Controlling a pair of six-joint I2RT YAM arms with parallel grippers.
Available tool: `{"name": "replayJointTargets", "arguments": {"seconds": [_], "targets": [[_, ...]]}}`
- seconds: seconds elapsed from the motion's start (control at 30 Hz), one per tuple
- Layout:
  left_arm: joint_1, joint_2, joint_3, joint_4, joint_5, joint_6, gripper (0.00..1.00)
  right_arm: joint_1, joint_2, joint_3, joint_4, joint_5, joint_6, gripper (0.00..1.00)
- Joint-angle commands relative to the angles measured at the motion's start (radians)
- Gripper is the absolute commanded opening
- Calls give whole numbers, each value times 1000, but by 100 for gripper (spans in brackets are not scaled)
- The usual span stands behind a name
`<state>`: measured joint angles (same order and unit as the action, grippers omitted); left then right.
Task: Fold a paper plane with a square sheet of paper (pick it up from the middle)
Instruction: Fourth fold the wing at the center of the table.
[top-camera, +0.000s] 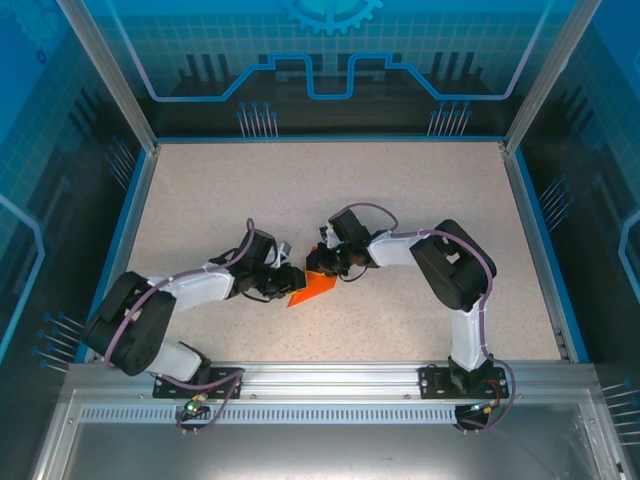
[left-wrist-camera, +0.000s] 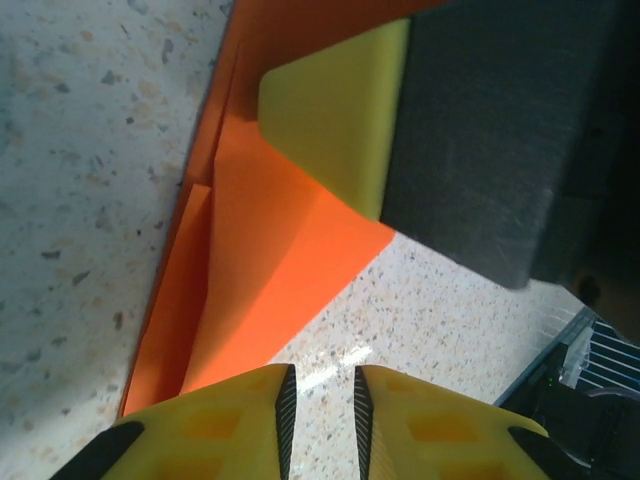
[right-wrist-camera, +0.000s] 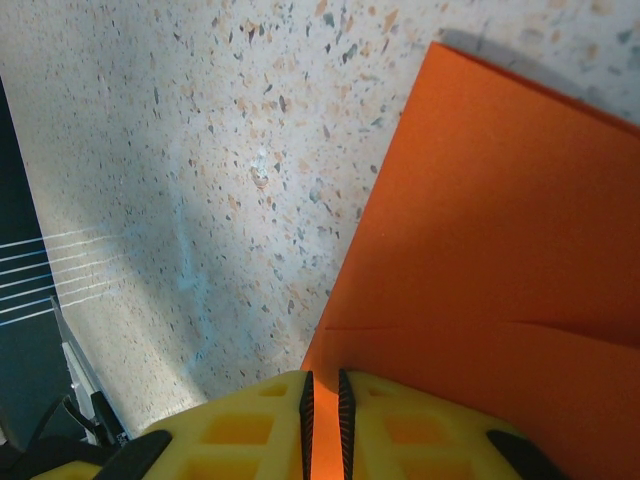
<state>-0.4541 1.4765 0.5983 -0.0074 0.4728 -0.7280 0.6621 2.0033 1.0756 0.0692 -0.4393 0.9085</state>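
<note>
The square sheet of paper is a bright orange creased wedge on the table between both arms. In the left wrist view the paper shows layered folds along its left edge. My right gripper comes in from the right. Its jaws stand almost together on the paper's edge in the right wrist view, with orange paper filling the narrow gap. One of its yellow fingers rests on the paper. My left gripper sits at the wedge's left side, slightly open, with bare table between the jaws.
The speckled table is walled by blue panels and aluminium posts. A metal rail runs along the near edge by the arm bases. Free room lies towards the back and both sides.
</note>
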Motion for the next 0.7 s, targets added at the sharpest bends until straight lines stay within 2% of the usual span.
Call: {"name": "replayJointTargets", "arguments": {"seconds": [0.0, 0.27, 0.43, 0.67], "targets": [[5, 51, 32, 63, 31, -11, 24, -1, 88, -17, -69, 90, -12, 18], [7, 175, 17, 15, -76, 17, 15, -2, 79, -15, -68, 84, -9, 18], [6, 182, -39, -4, -142, 20, 12, -7, 54, 3, -75, 75, -17, 18], [7, 177, -67, -8, -157, 25, 9, -28, -59, -5, -48, 55, -41, 19]]}}
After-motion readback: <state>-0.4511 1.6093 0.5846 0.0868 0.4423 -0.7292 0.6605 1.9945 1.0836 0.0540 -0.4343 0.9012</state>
